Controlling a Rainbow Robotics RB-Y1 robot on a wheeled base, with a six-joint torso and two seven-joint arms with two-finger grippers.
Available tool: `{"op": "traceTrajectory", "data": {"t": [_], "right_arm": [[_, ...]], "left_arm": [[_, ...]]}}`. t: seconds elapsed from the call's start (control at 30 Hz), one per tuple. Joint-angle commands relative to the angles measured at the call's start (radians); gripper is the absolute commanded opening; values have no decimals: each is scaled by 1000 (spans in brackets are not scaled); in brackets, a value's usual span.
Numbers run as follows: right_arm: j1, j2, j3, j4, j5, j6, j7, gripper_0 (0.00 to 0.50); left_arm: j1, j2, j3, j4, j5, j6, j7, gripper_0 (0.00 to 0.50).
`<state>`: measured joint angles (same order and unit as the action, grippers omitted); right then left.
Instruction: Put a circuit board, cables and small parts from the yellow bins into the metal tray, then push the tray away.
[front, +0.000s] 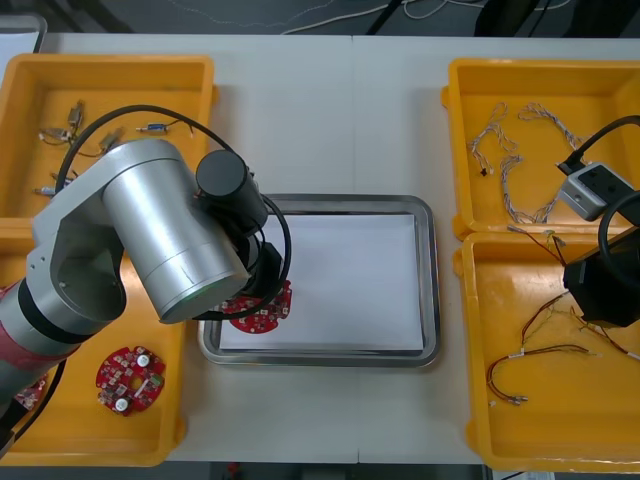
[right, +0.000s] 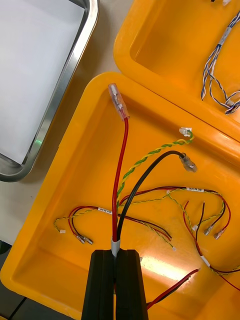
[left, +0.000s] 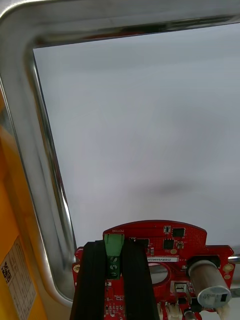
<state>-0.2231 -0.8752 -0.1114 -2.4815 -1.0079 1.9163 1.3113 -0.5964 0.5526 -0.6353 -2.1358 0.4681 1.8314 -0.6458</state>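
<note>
Pale table (front: 320, 110) spreads under both arms. On it, the left gripper (left: 114, 249) is clamped on a round red circuit board (left: 167, 240) over the metal tray (left: 47, 150), at its near left corner. Meanwhile the right gripper (right: 116, 252) pinches red and black cables (right: 120, 165) above a yellow bin (right: 75, 165).

table (front: 330, 110): light, matte, bare along the near edge
seam (front: 352, 90): thin line in the tabletop, running in from the far edge
floor (front: 150, 15): dark strip beyond the table's far edge
cords (front: 330, 17): white and black, lying loose on that floor
</note>
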Motion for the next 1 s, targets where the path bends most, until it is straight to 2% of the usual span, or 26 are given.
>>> {"op": "traceTrajectory", "data": {"t": [0.03, 0.37, 1.0], "right_arm": [[-22, -36, 12, -25, -3, 4, 14, 0], [-22, -36, 12, -25, -3, 4, 14, 0], [-22, -36, 12, -25, -3, 4, 14, 0]], "left_arm": [[-8, -23, -26, 20, -23, -41, 26, 0], [0, -23, -60, 88, -39, -126, 5, 0], [44, 1, -106, 91, -74, -141, -23, 0]]}}
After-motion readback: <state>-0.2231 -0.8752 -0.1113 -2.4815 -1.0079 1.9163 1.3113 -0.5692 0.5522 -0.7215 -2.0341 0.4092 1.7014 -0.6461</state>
